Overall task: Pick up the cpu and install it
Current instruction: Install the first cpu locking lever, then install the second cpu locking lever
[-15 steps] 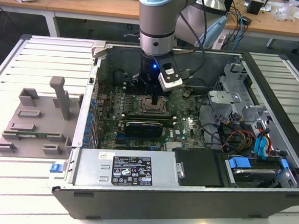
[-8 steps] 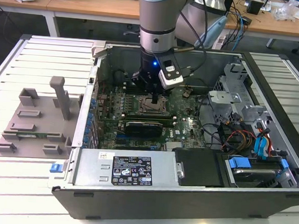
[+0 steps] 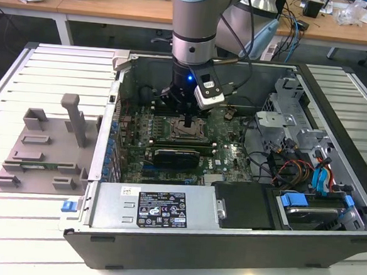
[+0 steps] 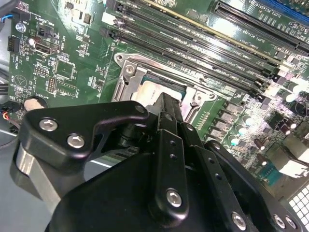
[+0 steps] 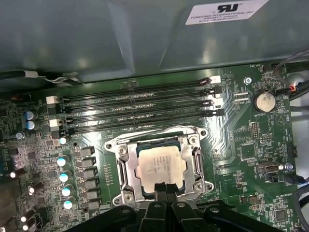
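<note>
First wrist view: the cpu (image 5: 161,166) lies flat inside the socket frame (image 5: 124,166) on the motherboard (image 5: 251,145), below the rows of memory slots (image 5: 140,108), with the gripper (image 5: 165,187) poised at the chip's near edge. Its fingers appear drawn together at the tip and do not seem to hold the chip, though the contact point itself is hidden. In the exterior view, the arm reaches down into the open computer case (image 3: 327,242) on the tabletop (image 3: 12,239). Any sideways nudge from the fingertips could shift the chip off its seat and bend socket pins.
</note>
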Robot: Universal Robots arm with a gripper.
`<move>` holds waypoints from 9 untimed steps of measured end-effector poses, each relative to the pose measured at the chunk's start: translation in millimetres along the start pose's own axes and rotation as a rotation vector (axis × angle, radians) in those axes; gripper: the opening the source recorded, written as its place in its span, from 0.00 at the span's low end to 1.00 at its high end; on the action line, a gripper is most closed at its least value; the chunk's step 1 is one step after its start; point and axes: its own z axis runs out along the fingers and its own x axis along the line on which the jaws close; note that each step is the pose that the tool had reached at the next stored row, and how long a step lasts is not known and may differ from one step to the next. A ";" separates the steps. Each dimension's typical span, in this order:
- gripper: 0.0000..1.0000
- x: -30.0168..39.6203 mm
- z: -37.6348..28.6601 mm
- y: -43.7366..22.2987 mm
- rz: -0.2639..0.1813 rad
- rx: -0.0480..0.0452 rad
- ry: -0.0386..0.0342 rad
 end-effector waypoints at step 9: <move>0.11 0.0 0.0 0.0 0.000 0.0009 0.0062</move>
